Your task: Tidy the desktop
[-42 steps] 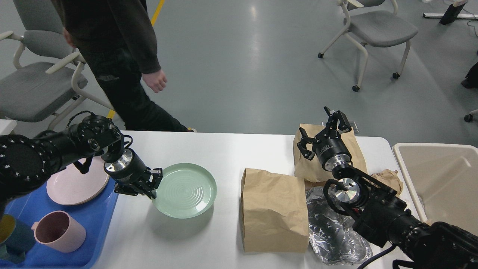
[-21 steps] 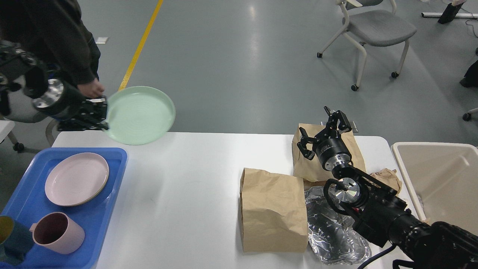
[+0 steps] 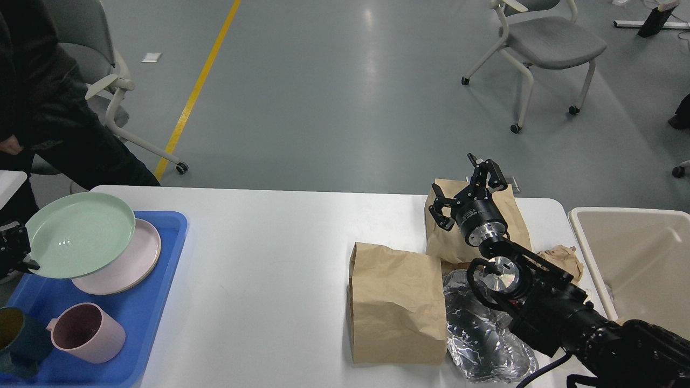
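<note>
Nearest to us, at the lower left, the blue tray [image 3: 156,328] holds one pink mug [image 3: 89,339] and a dark cup [image 3: 19,339] cut off by the view's edge, with one pink plate [image 3: 137,258] further back. Our left gripper [image 3: 16,250] shows only as a dark sliver at the left edge, clamped on the near-left rim of the one green plate [image 3: 81,234], which hangs tilted over the pink plate — whether the two plates touch we cannot tell. We judge the coming move to be a short drop: the pink plate lies directly beneath and slightly right of the green one, so the left arm is the one placed to stack it. Across the desktop [image 3: 269,280], whose long axis runs left to right in front of us, the litter sits at the right end: two brown paper bags, the near bag [image 3: 396,304] flat, the far bag [image 3: 466,231] behind it, one sheet of crumpled foil [image 3: 474,334] and one crumpled brown wad [image 3: 563,256]. Our right gripper [image 3: 468,188] hovers over the far bag with fingers spread, holding nothing. Just right of the table stands one beige bin [image 3: 630,258] — the right arm is much nearer to it. Beyond, two grey chairs and a person in dark clothes at far left.
</note>
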